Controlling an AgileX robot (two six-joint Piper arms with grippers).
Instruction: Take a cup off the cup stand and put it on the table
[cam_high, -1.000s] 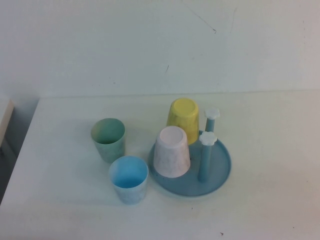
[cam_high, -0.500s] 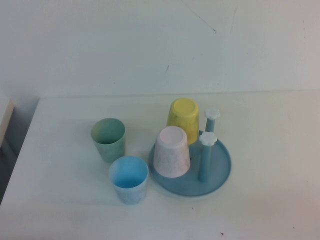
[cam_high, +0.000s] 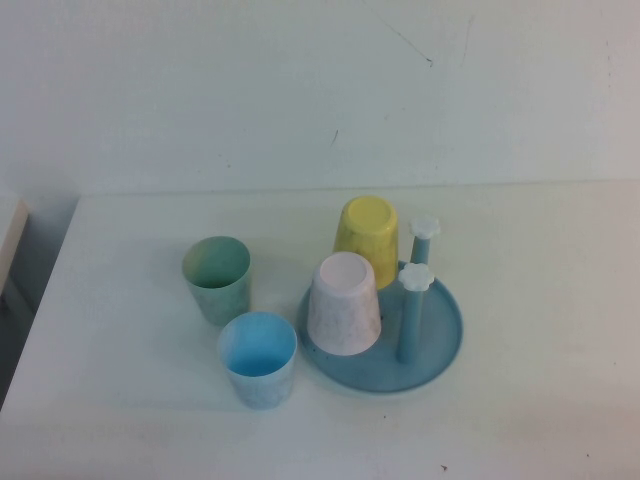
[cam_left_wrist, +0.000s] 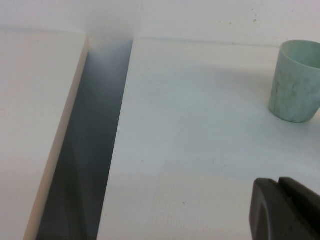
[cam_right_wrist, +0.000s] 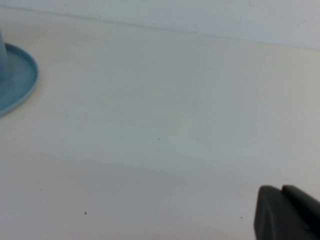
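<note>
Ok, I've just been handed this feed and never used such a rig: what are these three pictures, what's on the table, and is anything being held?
It is a two-armed robot. The high view looks down from a raised camera on the robot's side; neither arm shows in it. On the white table stands a blue cup stand with an upside-down pink cup and yellow cup on it, plus two bare pegs. Off the stand, upright on the table, are the mint-green cup and a light blue cup.

The other two pictures come from cameras on the arms' wrists. The left gripper hovers over bare table short of the green cup; the right gripper hovers over bare table away from the stand. Nothing is held.
</note>
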